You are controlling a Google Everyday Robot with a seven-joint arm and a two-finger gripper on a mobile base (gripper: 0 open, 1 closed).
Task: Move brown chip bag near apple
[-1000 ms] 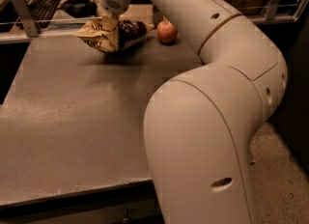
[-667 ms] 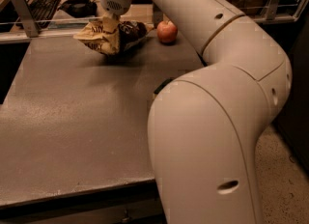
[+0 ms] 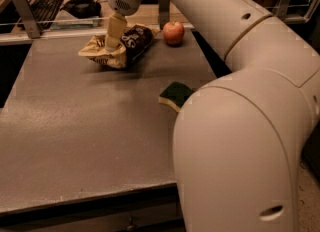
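Observation:
The brown chip bag (image 3: 127, 43) lies crumpled at the far side of the grey table (image 3: 75, 126), dark brown in the middle with tan ends. The red-orange apple (image 3: 173, 32) stands just right of it, a small gap between them. My gripper (image 3: 113, 43) reaches down from above toward the bag's left part, with its pale fingers (image 3: 115, 31) open above the bag.
A green-topped yellow sponge (image 3: 176, 96) lies at the table's right edge, partly behind my arm (image 3: 240, 126). A rail (image 3: 60, 25) runs along the back edge, with a keyboard (image 3: 44, 3) and a dark object beyond it.
The arm's big near segment has shifted right and the sponge now shows. The gripper has opened and let go of the bag next to the apple.

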